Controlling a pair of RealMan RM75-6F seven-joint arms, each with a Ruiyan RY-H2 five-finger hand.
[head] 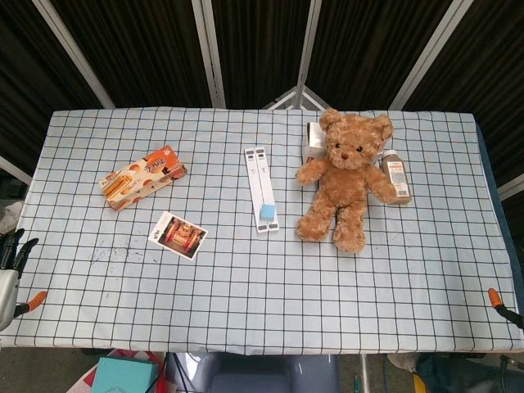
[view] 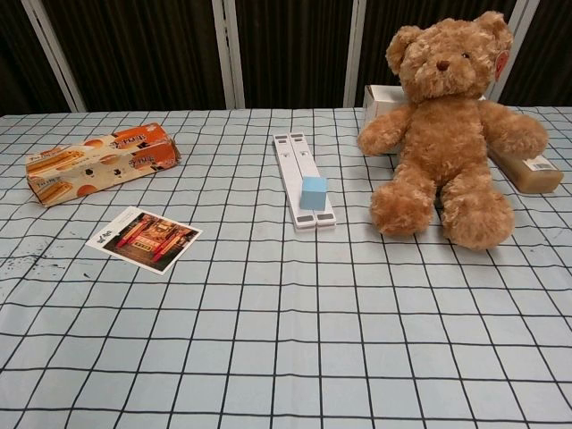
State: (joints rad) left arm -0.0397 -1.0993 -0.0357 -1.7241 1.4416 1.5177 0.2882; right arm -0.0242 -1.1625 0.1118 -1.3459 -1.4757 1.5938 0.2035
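Observation:
My left hand (head: 13,248) shows only in the head view, at the far left edge beside the table, off the cloth. Its dark fingers point up and stand apart with nothing in them. Nearest to it on the table are a picture postcard (head: 178,234) (view: 144,238) and an orange snack box (head: 143,176) (view: 100,162). A white rail (head: 260,182) (view: 299,174) lies in the middle with a small blue cube (head: 268,213) (view: 314,192) on its near end. A brown teddy bear (head: 344,176) (view: 444,125) sits to the right. My right hand shows only its orange-tipped thumb, at the head view's right edge.
A white box (head: 313,139) (view: 382,100) stands behind the bear, and a brown bottle (head: 397,178) (view: 527,172) lies at its right side. The orange tips of my thumbs show over the checked tablecloth (head: 262,295) at the front corners. A teal box (head: 123,375) sits below the table's front edge.

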